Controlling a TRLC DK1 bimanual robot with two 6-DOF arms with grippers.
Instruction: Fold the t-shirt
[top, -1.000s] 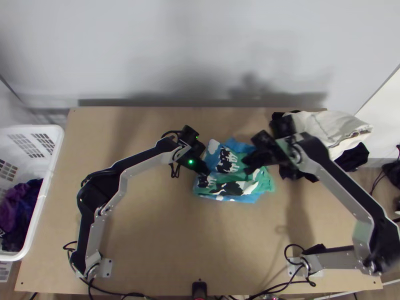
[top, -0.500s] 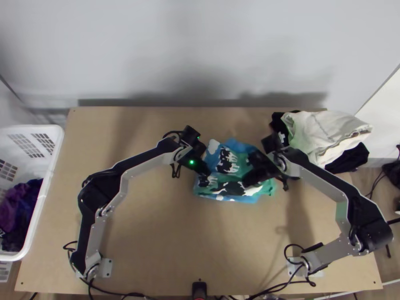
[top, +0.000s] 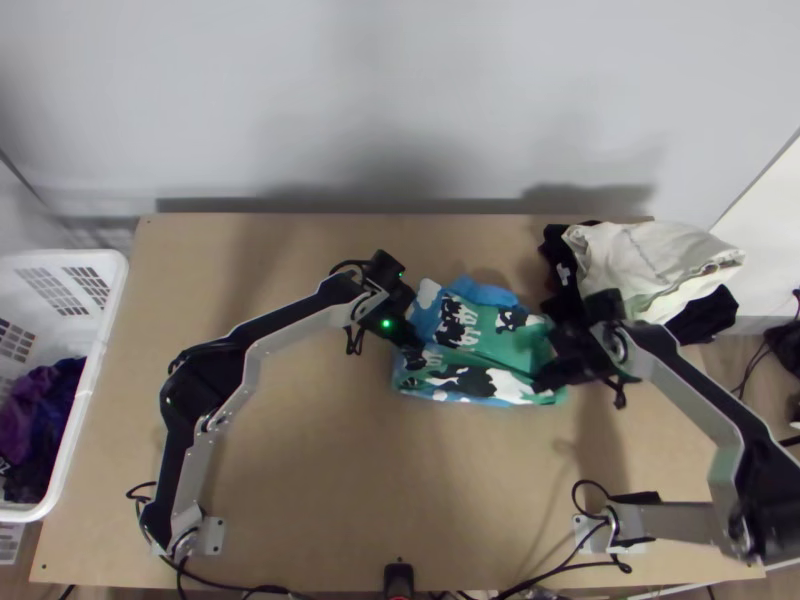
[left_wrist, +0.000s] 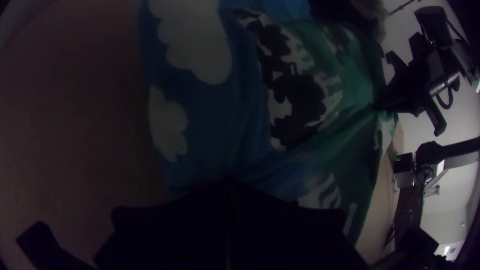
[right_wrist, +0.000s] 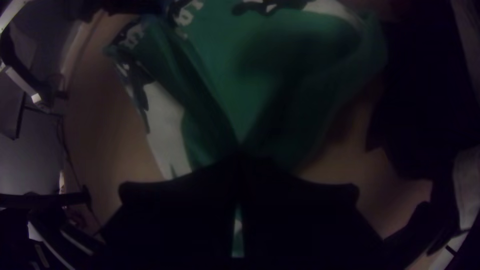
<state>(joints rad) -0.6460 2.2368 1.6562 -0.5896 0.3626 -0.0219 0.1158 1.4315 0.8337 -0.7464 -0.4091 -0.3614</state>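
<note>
Blue-green cow-print cloth t-shirt (top: 497, 347) is lying part-folded on light wooden table (top: 330, 480), prob. w/ smoothing + final folds remaining. Black L gripper (left_wrist: 230, 189), closed, is pinching one side; black R gripper (right_wrist: 241, 157), closed, is pinching opp. side. Off-white/black clothes pile (top: 650, 262) is sitting nearby.

Blue and green t-shirt (top: 495, 343), white cloud and black-and-white cow print, white basket (top: 98, 330), cream cloth (top: 655, 258)
</note>
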